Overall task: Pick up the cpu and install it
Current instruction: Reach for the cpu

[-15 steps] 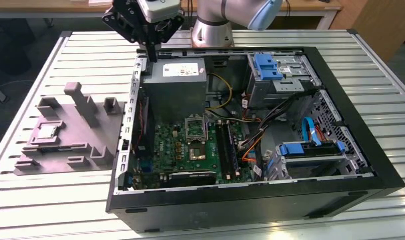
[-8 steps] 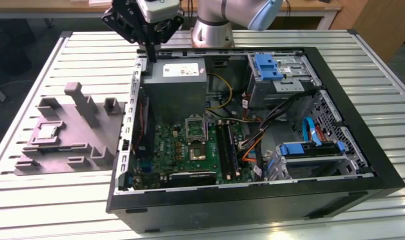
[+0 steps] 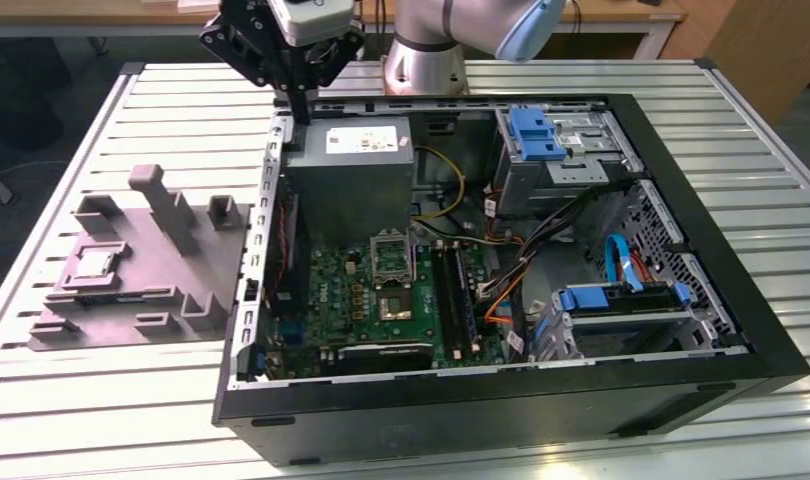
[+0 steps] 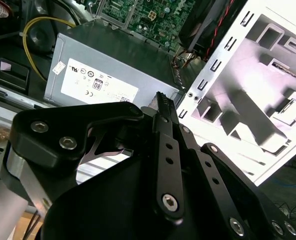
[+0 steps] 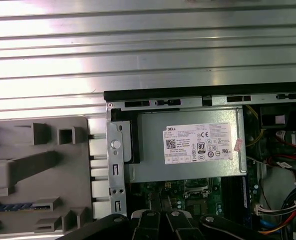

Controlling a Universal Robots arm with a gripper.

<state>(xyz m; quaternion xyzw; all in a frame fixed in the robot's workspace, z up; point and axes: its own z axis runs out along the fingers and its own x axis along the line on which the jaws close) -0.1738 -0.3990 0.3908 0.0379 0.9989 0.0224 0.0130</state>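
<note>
gripper (image 3: 298, 112): held above the back corner of the computer case (image 3: 512, 410), fingers pointing down; in the second wrist view (image 4: 161, 100) the fingertips are seen pressed together, narrow, nothing gripped.
arm (image 3: 472, 40): seen behind the case, just beside the gripper on the exterior view's right.
cpu (image 3: 96, 263): seated flat in a pocket of the tray, well apart from the gripper, below it and off toward the exterior view's left; not touched.
tray (image 3: 178, 270): grey moulded plastic, laid on the table just outside the case wall, below the gripper and to one side; seen in both wrist views (image 4: 247, 100) (image 5: 38, 170).
power supply (image 3: 352, 165): grey box with a white label, mounted in the case corner nearest the gripper, almost directly below the fingertips; seen in both wrist views (image 4: 103, 70) (image 5: 187, 150).
motherboard (image 3: 352, 290): green, laid flat in the case beyond the power supply, further from the gripper (image 5: 187, 195).
socket (image 3: 392, 255): metal frame on the motherboard, near the power supply, well below the gripper; no chip is seated in it.
yellow cable (image 3: 445, 180): looped beside the power supply (image 4: 33, 30).
table (image 3: 98, 400): slatted metal, under the case and the tray (image 5: 138, 50).
</note>
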